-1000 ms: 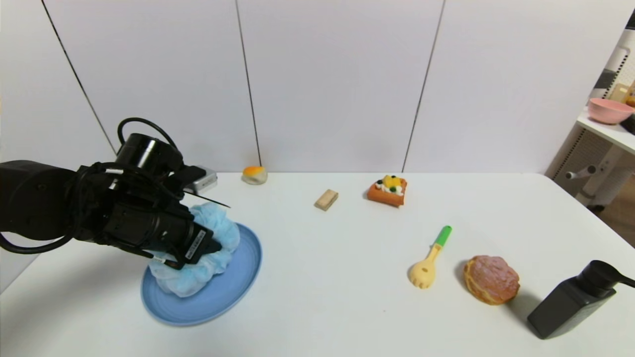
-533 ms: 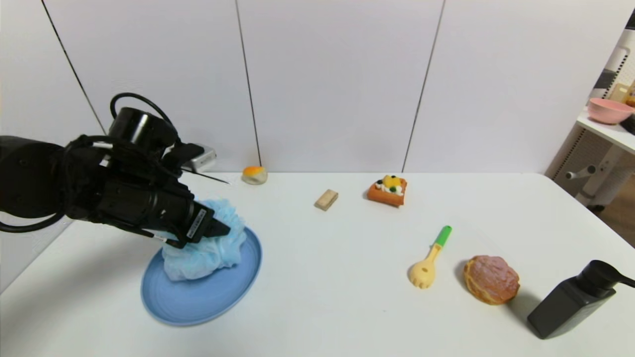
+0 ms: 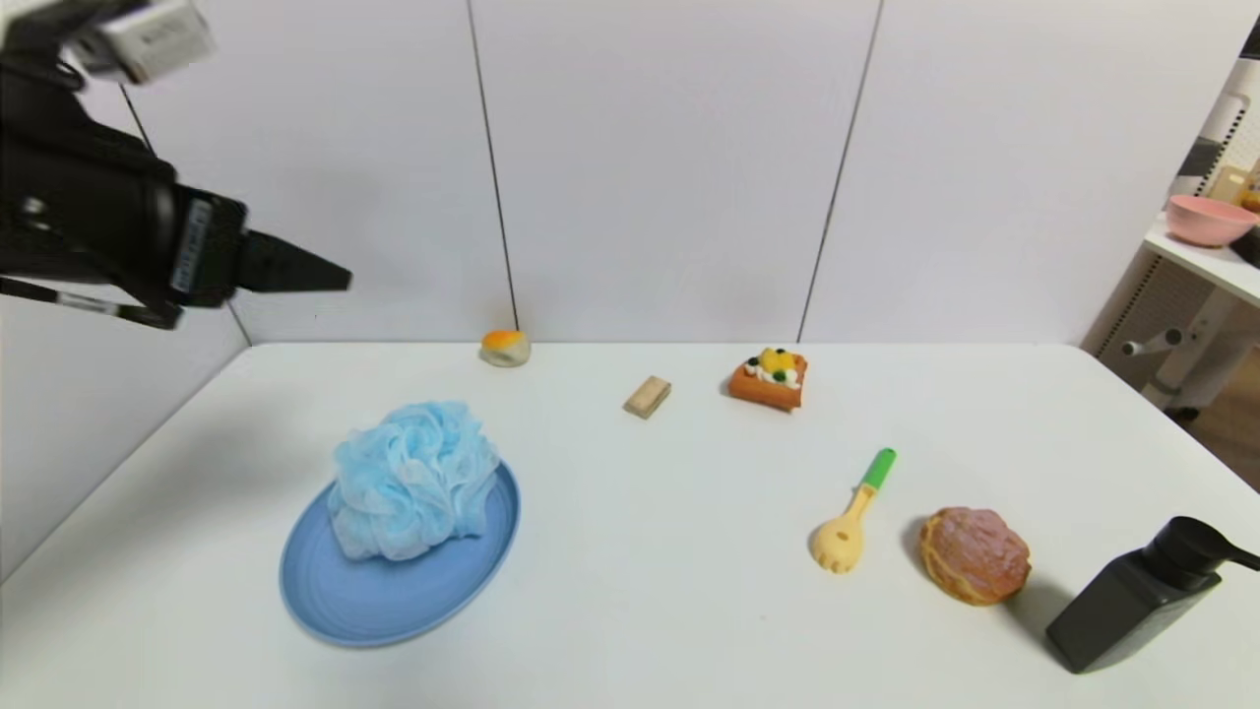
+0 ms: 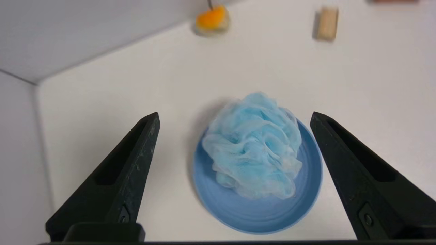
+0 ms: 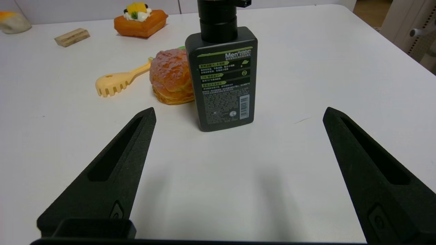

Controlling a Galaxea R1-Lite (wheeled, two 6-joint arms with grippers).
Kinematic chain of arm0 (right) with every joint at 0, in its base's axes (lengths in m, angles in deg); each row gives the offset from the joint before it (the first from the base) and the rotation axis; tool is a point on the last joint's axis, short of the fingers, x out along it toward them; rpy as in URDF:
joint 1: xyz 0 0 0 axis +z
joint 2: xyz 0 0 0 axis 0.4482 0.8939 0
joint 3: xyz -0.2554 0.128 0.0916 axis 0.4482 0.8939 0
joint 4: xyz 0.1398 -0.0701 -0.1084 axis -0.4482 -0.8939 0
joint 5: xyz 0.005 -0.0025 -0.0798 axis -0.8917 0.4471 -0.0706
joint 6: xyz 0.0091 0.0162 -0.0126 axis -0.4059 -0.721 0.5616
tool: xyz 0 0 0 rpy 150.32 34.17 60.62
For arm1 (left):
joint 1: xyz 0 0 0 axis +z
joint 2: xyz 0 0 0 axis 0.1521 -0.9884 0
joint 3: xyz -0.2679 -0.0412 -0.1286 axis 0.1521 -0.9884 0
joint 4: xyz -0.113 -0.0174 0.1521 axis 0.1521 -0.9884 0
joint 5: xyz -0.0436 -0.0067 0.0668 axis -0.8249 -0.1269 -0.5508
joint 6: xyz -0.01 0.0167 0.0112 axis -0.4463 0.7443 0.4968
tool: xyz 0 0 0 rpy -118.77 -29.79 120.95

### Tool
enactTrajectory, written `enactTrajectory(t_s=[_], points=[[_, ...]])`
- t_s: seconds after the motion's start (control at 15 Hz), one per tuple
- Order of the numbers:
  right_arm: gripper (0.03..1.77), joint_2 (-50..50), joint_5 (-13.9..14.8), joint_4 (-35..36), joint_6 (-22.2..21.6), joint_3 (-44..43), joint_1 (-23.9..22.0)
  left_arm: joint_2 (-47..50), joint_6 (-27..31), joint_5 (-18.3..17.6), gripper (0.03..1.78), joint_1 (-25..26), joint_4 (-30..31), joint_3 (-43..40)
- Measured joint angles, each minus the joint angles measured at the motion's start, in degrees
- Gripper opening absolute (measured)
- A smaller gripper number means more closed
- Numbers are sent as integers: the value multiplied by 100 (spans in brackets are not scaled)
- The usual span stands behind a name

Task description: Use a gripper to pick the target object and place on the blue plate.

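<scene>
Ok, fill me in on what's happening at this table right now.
The light-blue bath pouf sits on the blue plate, toward its far side, with nothing holding it. The left end effector is open and raised well above the plate. The right end effector is open too, hovering low over the table near the black pump bottle, handling nothing. The placing looks done.

Light-blue pouf [image 3: 411, 480], matte blue plate [image 3: 394, 606], black pump bottle [image 3: 1132, 599], green-handled yellow spoon [image 3: 852, 514]
</scene>
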Motion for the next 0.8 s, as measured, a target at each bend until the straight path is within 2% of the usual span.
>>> enactTrajectory(t_s=[0.13, 0.27, 0.47, 0.8], points=[[170, 0, 0, 2, 0, 0, 0, 603, -13, 266, 162, 182, 157, 13], [170, 0, 0, 5, 0, 0, 0, 1335, -30, 360, 164, 352, 386, -695], [170, 0, -2, 0, 0, 0, 0, 2632, -30, 393, 166, 479, 1186, -2996], [170, 0, 0, 2, 1, 0, 0, 5497, 201, 354, 167, 571, 3168, -7245]])
